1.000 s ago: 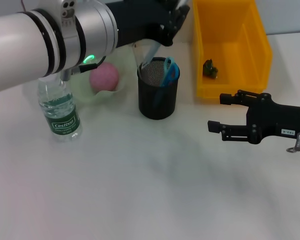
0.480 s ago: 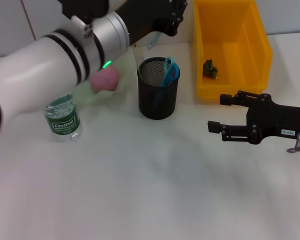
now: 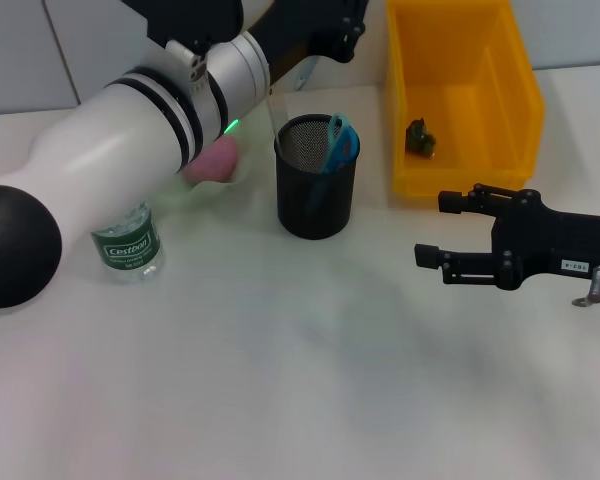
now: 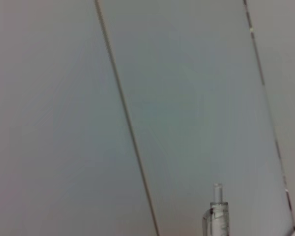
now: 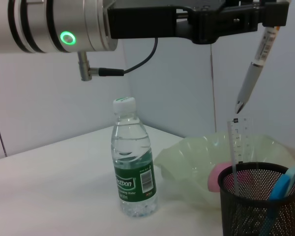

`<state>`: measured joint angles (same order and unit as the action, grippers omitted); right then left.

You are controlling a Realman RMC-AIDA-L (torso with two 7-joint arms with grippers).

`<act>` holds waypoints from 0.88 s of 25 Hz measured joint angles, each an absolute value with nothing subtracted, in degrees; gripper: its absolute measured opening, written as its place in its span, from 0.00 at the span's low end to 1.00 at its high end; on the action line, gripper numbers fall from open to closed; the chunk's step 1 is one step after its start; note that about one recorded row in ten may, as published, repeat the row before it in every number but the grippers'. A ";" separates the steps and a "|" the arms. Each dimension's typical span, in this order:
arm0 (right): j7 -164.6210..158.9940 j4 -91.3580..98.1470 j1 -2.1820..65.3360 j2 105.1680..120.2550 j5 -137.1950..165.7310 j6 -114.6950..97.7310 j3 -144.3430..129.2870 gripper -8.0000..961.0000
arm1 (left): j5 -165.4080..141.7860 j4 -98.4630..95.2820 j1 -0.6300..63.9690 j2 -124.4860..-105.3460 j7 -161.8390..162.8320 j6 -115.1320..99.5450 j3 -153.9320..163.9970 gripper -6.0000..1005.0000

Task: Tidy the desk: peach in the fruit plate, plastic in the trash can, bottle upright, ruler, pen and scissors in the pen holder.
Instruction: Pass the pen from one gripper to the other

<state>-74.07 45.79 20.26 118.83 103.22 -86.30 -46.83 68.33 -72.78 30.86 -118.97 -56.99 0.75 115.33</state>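
Pen (image 5: 255, 69) now moved sideways above pen holder (image 3: 317, 180), clenched in left gripper (image 5: 273, 12); drop-in remains. Right gripper (image 3: 458, 232) idle, jaws released.

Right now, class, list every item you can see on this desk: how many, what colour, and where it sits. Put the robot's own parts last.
Bottle: one, clear with green label and white cap, upright on the robot's left of the desk.
Plate: one, pale green, behind the bottle and holder.
Peach: one, pink, in the plate.
Pen holder: one, black mesh, mid-desk.
Scissors: one, blue handles, in the holder.
Ruler: one, clear, upright in the holder.
Pen: one, white and clear, held tip-down above the holder.
Bin: one, yellow, right rear.
Scrap: one, dark green, in the bin.
Left gripper: black, above the holder, gripping the pen.
Right gripper: black, low at right, jaws open.
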 joint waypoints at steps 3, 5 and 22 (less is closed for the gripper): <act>-74.13 45.80 20.29 118.83 103.22 -86.30 -46.78 0.87 | 68.43 -71.13 31.46 -119.09 -54.87 -1.38 115.68 0.21; -74.15 45.82 20.33 118.83 103.22 -86.30 -46.80 0.87 | 68.44 -69.47 32.19 -119.10 -51.88 -2.45 115.73 0.21; -74.18 45.79 20.57 118.83 103.21 -86.31 -46.84 0.87 | 62.77 -62.68 32.74 -119.09 -37.37 -17.73 124.25 0.21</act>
<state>-74.18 45.79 20.57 118.83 103.22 -86.31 -46.84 62.77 -62.68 32.74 -119.09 -37.37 -17.73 124.25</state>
